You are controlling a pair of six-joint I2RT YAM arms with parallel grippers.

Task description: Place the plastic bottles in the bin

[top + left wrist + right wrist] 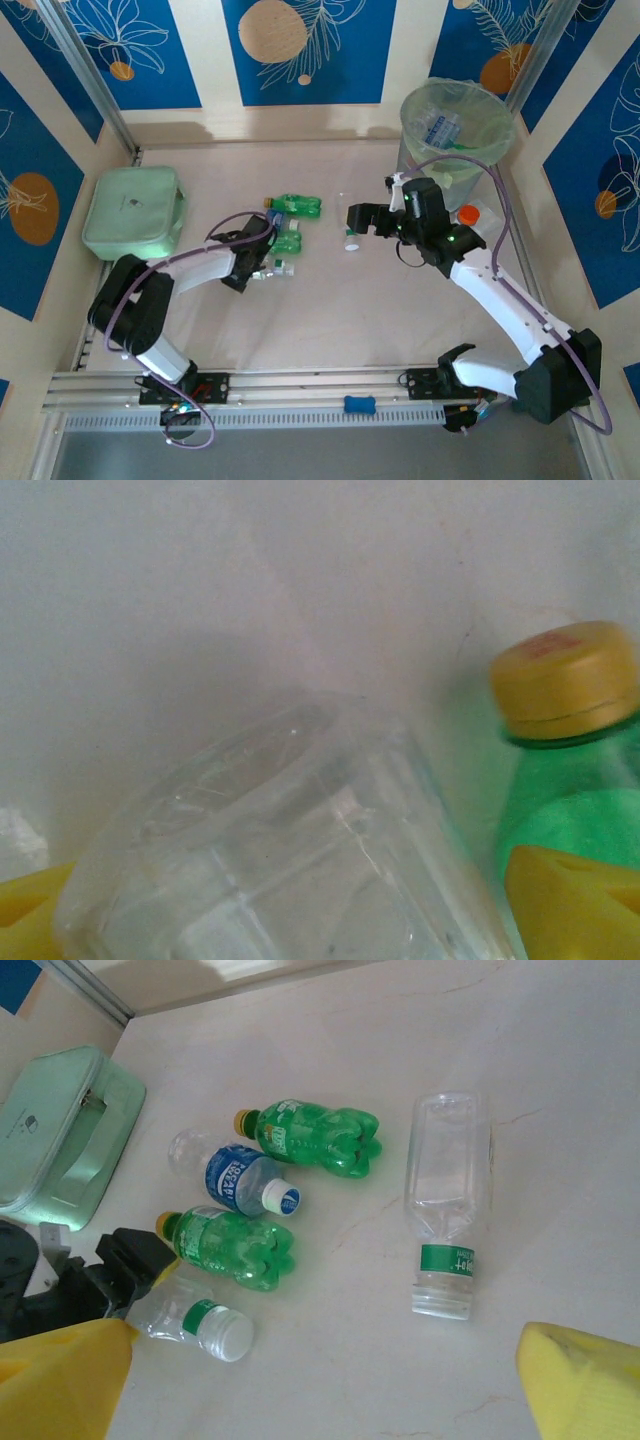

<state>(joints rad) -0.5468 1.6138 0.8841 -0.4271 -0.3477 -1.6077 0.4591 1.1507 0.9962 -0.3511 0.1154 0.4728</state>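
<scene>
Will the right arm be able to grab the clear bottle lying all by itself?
Probably yes. The right gripper is open close to that clear bottle, nothing lies between them, and the other bottles sit off to one side.

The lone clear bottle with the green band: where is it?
In the top view the clear bottle lies on its side mid-table, right of the green bottles, beside the open right claw.

Clear bottle [447, 1200]: transparent glossy plastic, ribbed.
Green bottles [318, 1140]: glossy translucent plastic.
Table [330, 320]: smooth, pale, matt, faintly veined.
Bin liner [455, 110]: thin crinkled film.
Mint box [60, 1130]: possibly soft matt fabric.
</scene>
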